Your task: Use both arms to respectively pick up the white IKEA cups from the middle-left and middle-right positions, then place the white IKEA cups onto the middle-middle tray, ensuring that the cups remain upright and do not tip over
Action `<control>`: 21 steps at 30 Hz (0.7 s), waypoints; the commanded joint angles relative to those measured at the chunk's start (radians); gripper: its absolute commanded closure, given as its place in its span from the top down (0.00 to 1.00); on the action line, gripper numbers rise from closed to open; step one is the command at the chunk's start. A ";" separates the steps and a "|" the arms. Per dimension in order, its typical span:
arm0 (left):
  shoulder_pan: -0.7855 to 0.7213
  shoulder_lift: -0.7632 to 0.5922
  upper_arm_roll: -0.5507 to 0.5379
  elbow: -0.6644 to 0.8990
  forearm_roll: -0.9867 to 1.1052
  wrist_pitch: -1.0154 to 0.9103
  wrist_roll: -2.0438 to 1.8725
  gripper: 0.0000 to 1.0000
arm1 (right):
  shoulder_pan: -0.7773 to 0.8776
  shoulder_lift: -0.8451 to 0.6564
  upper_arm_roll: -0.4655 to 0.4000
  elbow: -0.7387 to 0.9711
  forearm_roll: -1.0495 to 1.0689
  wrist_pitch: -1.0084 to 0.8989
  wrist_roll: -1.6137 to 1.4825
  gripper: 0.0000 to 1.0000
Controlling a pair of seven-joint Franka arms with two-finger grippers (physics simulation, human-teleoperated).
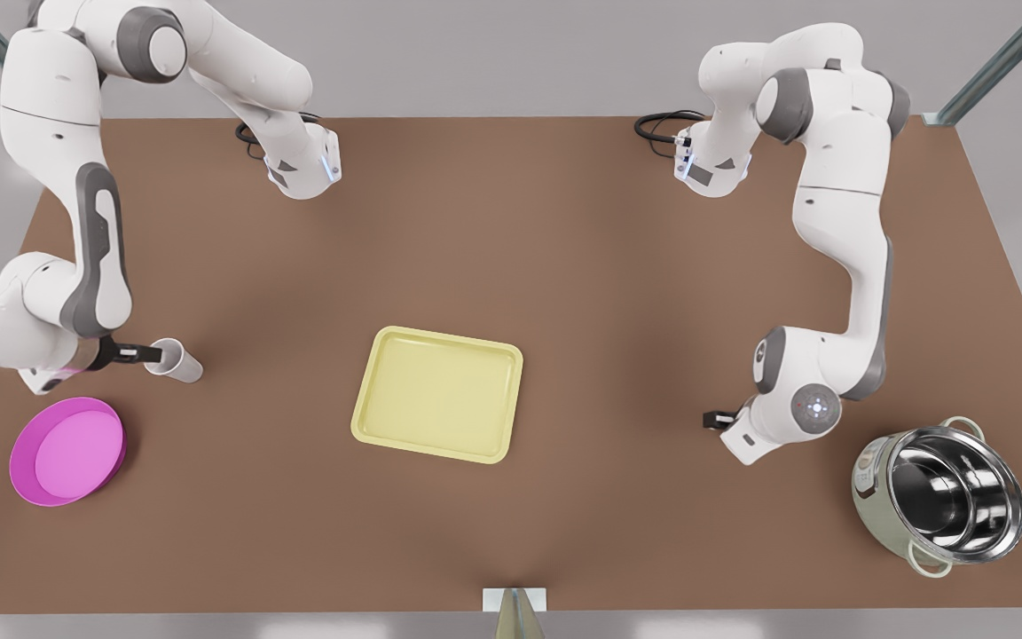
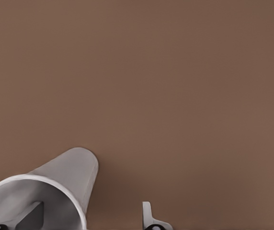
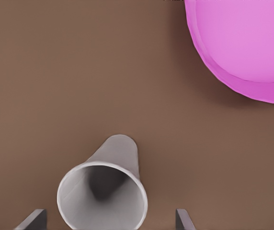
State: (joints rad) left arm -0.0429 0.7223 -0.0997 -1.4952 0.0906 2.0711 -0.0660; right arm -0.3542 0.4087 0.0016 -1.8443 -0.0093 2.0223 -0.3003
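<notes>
One white cup (image 1: pixel 176 360) stands upright on the brown table at the front view's left, close to the magenta dish. My right gripper (image 1: pixel 140 354) reaches it there. In the right wrist view this cup (image 3: pixel 103 191) sits between the spread fingertips (image 3: pixel 184 221) of the right gripper (image 3: pixel 108 223), which is open. The other white cup (image 2: pixel 51 189) is upright in the left wrist view, under the left-hand finger of my open left gripper (image 2: pixel 72 225). That left gripper (image 1: pixel 713 419) is low at the front view's right. The pale yellow tray (image 1: pixel 436 395) lies bare at the table's middle.
A round magenta dish (image 1: pixel 67 451) (image 3: pixel 242 43) lies just in front of the right gripper's cup. A big steel pot (image 1: pixel 937 497) stands at the front view's lower right, near the left arm. Open brown table surrounds the tray on all sides.
</notes>
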 commanded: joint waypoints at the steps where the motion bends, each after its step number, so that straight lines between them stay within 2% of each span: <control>1: 0.000 0.000 0.000 -0.007 0.001 0.030 -0.034 1.00 | -0.012 -0.004 0.000 -0.032 0.005 0.177 -0.201 1.00; 3: 0.000 0.000 0.000 -0.005 0.001 0.030 -0.029 0.33 | -0.040 0.004 0.001 -0.067 0.012 0.230 -0.234 1.00; 5: 0.000 -0.006 0.000 -0.005 0.001 0.026 -0.029 0.21 | -0.045 0.013 0.000 -0.078 0.015 0.246 -0.240 1.00; 13: -0.009 -0.007 0.008 0.024 0.014 0.026 -0.090 0.21 | -0.069 0.048 0.003 -0.141 0.017 0.335 -0.253 1.00; 14: -0.012 -0.006 0.003 0.058 0.012 -0.026 -0.101 0.21 | -0.069 0.051 0.005 -0.141 0.017 0.337 -0.253 0.99; 15: -0.043 -0.004 0.000 0.138 0.014 -0.156 -0.167 0.21 | -0.068 0.051 0.006 -0.141 0.017 0.337 -0.253 0.97; 16: -0.100 -0.004 0.000 0.188 0.012 -0.229 -0.262 0.21 | -0.068 0.051 0.006 -0.141 0.017 0.337 -0.253 0.91; 18: -0.205 -0.004 -0.064 0.217 0.009 -0.244 -0.510 0.21 | -0.063 0.053 0.008 -0.139 0.017 0.335 -0.253 0.75; 20: -0.340 0.006 -0.069 0.279 0.015 -0.264 -0.696 0.21 | -0.060 0.051 0.008 -0.138 0.015 0.334 -0.253 0.61; 21: -0.397 0.017 -0.066 0.300 0.026 -0.259 -0.788 0.21 | -0.060 0.051 0.017 -0.138 0.015 0.332 -0.253 0.59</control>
State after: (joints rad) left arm -0.4052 0.7396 -0.1640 -1.2068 0.1148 1.9006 -0.2777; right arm -0.4151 0.4604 0.0153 -1.9821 0.0057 2.3402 -0.4688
